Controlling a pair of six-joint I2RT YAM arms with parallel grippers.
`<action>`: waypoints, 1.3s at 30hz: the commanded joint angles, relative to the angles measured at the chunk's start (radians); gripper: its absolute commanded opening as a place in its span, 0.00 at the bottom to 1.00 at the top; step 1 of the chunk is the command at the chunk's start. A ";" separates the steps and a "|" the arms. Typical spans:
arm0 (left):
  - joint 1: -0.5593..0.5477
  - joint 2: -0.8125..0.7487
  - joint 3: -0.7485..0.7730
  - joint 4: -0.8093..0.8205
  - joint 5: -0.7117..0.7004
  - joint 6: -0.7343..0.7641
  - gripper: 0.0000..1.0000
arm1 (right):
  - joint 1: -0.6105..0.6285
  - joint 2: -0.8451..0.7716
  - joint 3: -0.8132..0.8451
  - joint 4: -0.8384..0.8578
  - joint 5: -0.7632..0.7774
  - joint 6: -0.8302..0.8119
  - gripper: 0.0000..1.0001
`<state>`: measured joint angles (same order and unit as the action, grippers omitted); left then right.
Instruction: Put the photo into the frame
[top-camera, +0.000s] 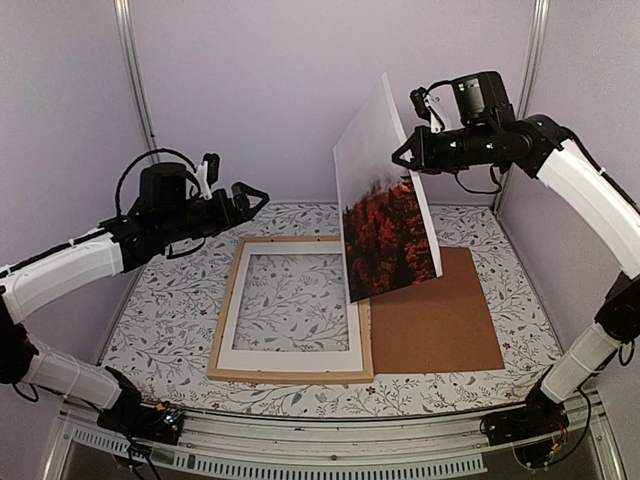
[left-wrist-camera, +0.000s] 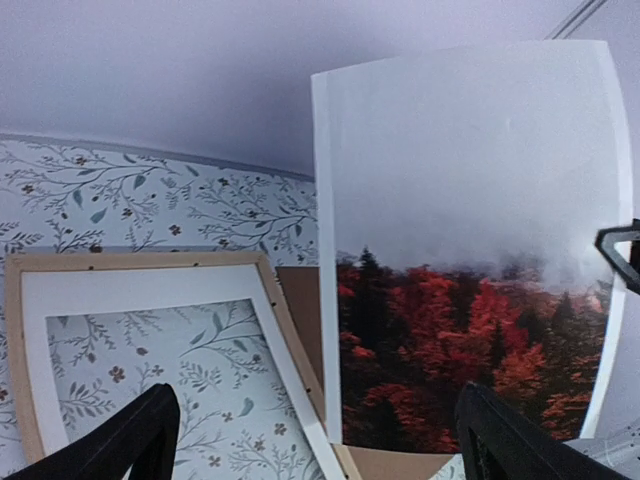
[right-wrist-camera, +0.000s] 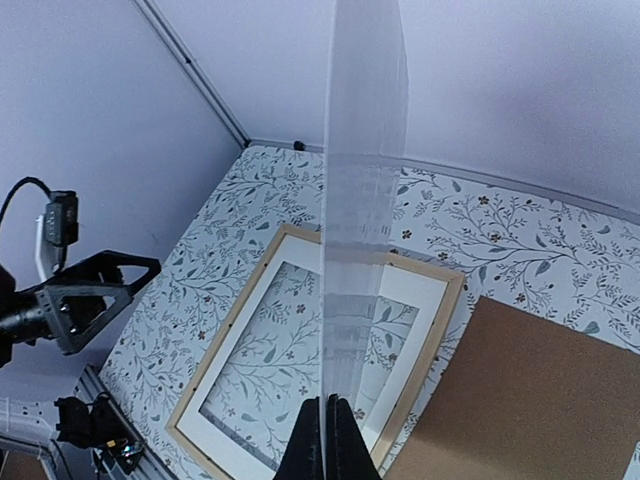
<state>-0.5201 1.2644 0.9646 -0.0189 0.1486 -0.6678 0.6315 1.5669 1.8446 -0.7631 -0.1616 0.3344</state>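
right gripper (top-camera: 412, 155): fingers together, clamped on the right edge of the photo (top-camera: 385, 200), raised high over the table.
left gripper (top-camera: 252, 197): fingers apart, holding nothing, hovering over the frame's far left corner, pointed toward the photo.
frame (top-camera: 228, 300): flat on the patterned table (top-camera: 160, 330), white mat (top-camera: 290, 356) lying inside it.
backing board (top-camera: 440, 320): brown, flat, just beside the frame's right strip.
photo: standing nearly upright, red trees low, mist high; bottom edge over the frame's right strip and the board; cannot tell whether it touches them.
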 joint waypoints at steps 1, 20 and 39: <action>-0.106 0.059 0.094 0.045 -0.036 -0.061 0.98 | 0.064 0.056 0.095 -0.078 0.284 -0.044 0.00; -0.537 0.385 0.437 0.057 -0.425 -0.008 0.91 | 0.180 0.192 0.168 0.004 0.518 0.000 0.00; -0.689 0.667 0.648 -0.013 -0.919 0.203 0.98 | 0.180 0.286 0.217 0.002 0.474 0.082 0.00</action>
<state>-1.2045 1.9160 1.5909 -0.0128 -0.6388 -0.5465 0.8074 1.8469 2.0350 -0.7792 0.3191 0.3985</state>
